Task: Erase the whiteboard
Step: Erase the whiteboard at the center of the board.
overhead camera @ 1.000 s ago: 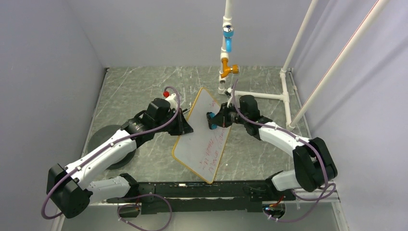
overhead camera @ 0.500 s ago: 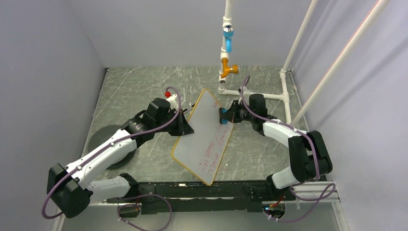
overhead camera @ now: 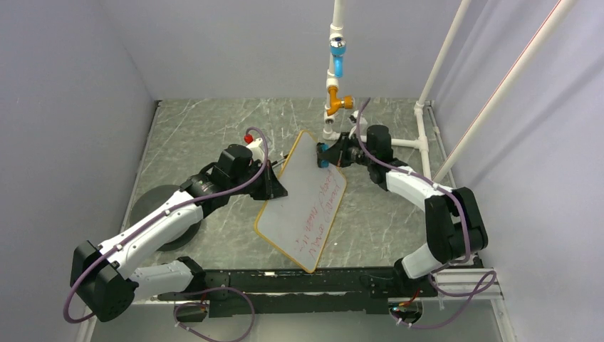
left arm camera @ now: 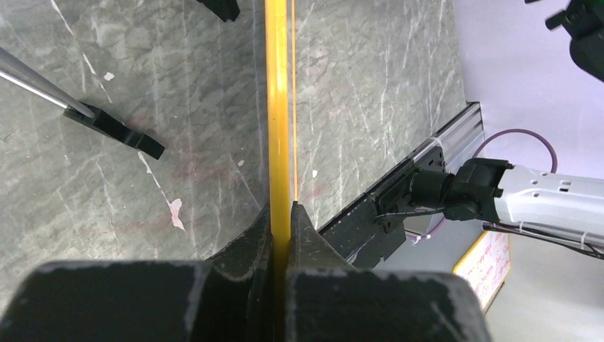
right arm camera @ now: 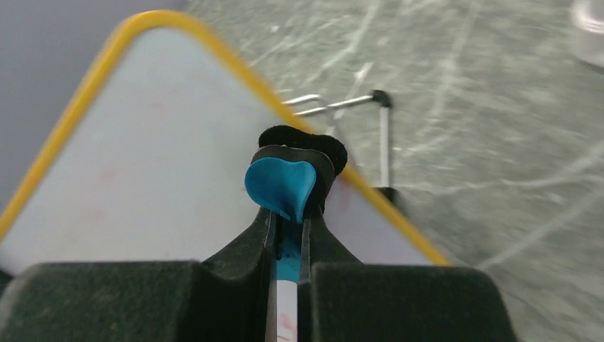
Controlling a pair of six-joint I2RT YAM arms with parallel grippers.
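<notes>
Whiteboard (overhead camera: pixel 303 206): propped on the table (overhead camera: pixel 192 135), long axis near-to-far, red writing (overhead camera: pixel 313 214) on the near half. Left pincer (overhead camera: pixel 279 187): clamped on its left frame edge. Right pincer (overhead camera: pixel 329 154): pinching the eraser (overhead camera: pixel 323 155) at the far corner; the writing lies nearward.

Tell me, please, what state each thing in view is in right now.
whiteboard: red writing on its near half, reaching into the far half.
eraser: at the whiteboard's far right edge.
left gripper: shut on the whiteboard's yellow edge.
right gripper: shut on the eraser.
</notes>
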